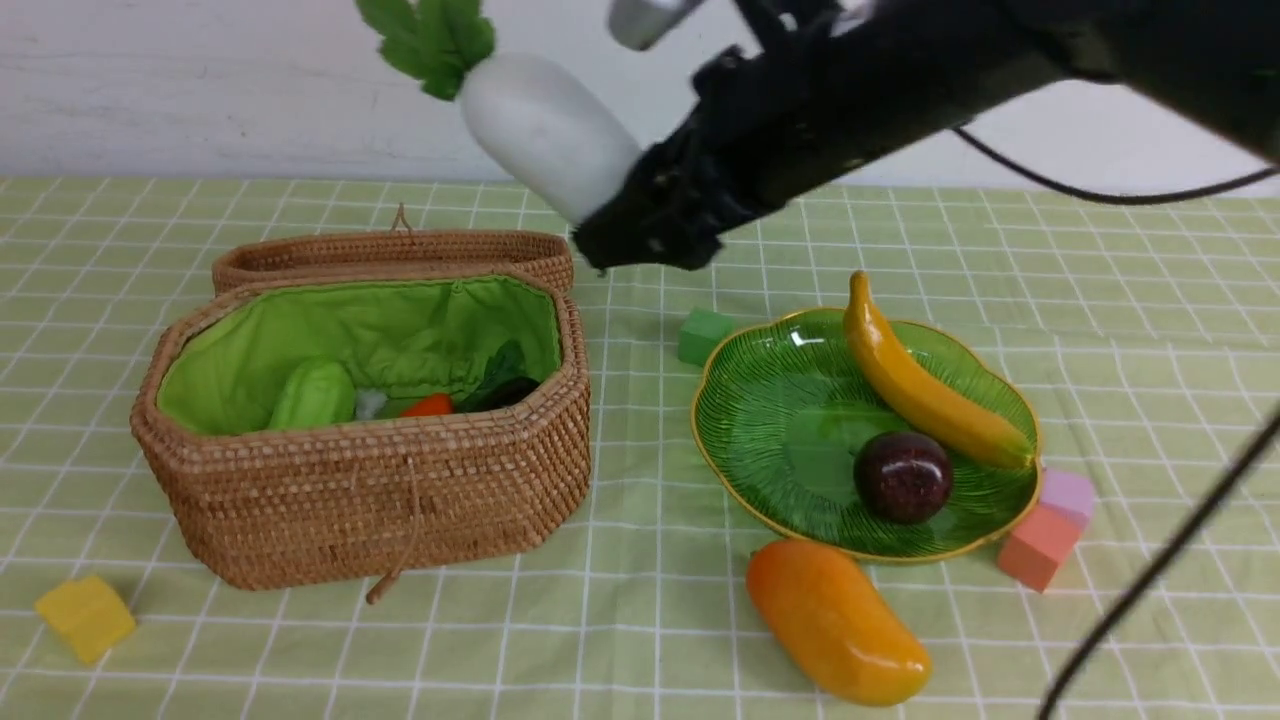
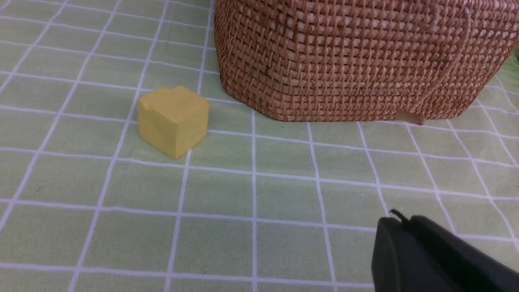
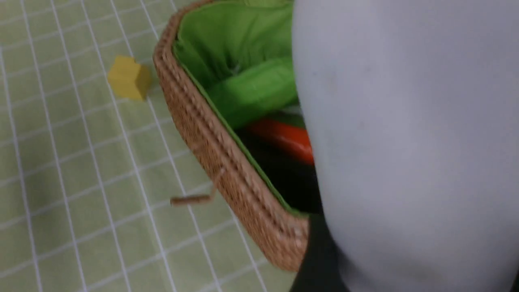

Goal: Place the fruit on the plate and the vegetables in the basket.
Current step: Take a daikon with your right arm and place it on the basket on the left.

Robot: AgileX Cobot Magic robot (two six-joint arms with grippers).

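Your right gripper is clamped on the smooth white radish, high above the basket near the desk's far edge. It looks hard and slippery; hold its thick body, not the leaves. Your left gripper sits clenched, empty.

Tablecloth: pale green, white grid. Basket: brown wicker, bright green lining. Plate: green, leaf-ribbed, gold rim. Banana: yellow-orange. Ball: dark maroon. Mango: orange-yellow. White oval: green leaves. Cubes: yellow, green, pink.
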